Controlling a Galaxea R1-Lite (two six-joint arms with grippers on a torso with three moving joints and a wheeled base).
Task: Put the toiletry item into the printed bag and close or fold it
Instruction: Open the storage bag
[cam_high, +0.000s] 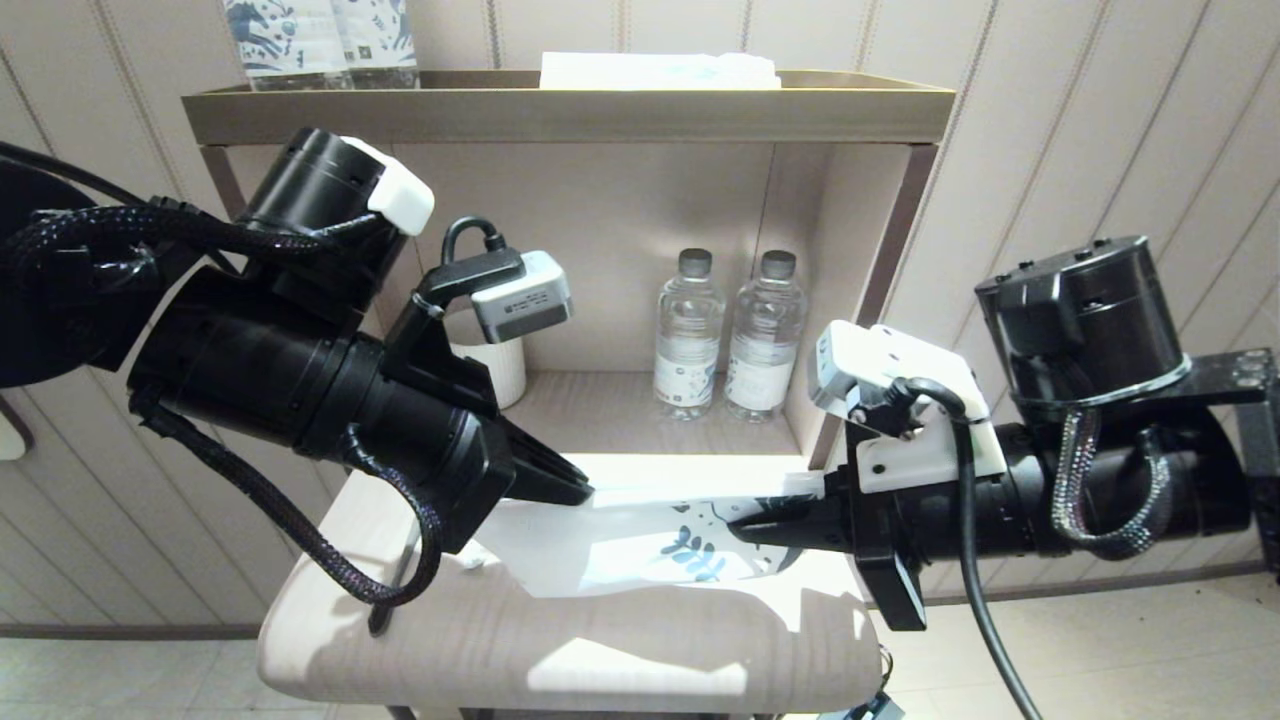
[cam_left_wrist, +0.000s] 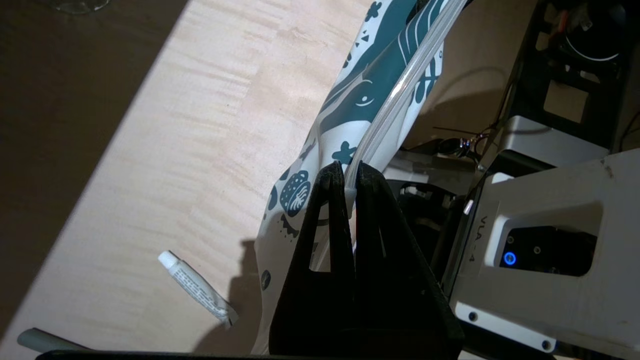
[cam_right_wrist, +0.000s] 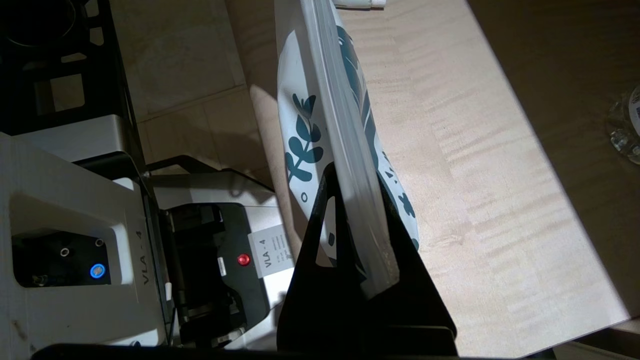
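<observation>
Above pale woodgrain shelf (cam_high: 640, 440), both grippers (cam_high: 570, 490) (cam_high: 745, 530) pinch crinkly printed bag (cam_high: 640, 545).

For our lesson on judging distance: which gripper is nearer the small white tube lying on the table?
Left. The left gripper pinches the printed bag just beside the small white tube; the right gripper grips the bag's far end.

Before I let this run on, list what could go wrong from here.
1. The left gripper and right gripper each pinch the top edge of the printed bag, stretched between them above the table. Pulling apart further may tear it or slip it from the fingers.
2. A small white tube and a grey handle end lie on the table, outside the bag; closing now might leave an item out.
</observation>
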